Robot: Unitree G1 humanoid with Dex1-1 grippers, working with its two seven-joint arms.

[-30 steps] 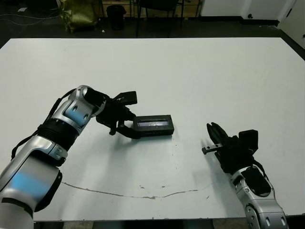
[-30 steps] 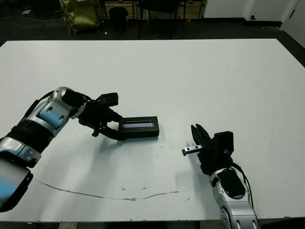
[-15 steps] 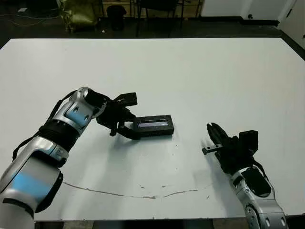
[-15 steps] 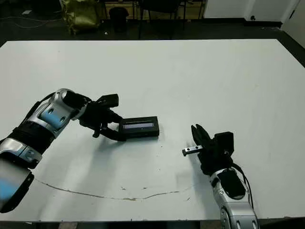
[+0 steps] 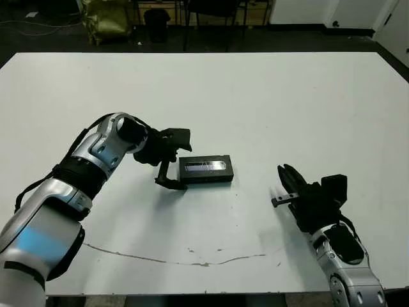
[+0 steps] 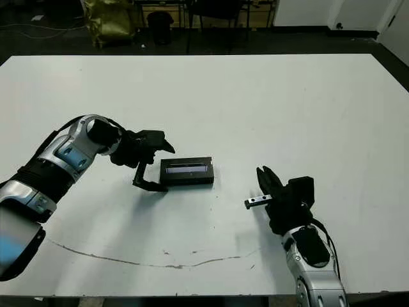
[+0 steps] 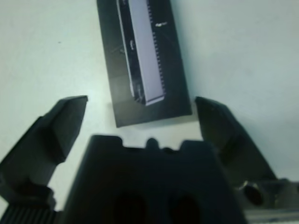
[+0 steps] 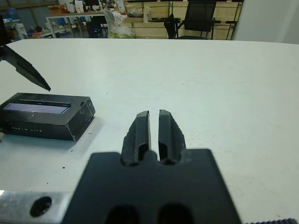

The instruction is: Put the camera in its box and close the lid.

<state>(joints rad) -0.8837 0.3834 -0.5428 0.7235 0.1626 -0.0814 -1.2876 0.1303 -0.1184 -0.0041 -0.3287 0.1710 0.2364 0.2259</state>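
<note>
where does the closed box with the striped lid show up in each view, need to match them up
Left eye view: box just left of centre.
Right eye view: left of centre.
Left wrist view: upper middle.
Right wrist view: left edge.
Shared landmark: the lid's grey stripe.

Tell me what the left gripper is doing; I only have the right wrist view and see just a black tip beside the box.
Observer: The left gripper is open, its fingers either side of the box's left end, gripping nothing.
Operator: Is the lid on square?
Observer: The left wrist view shows the lid covering the box edge to edge, stripe up.
Operator: Any camera lying out on the table?
Observer: None shows on the table in the head views; I cannot see inside the box.
</note>
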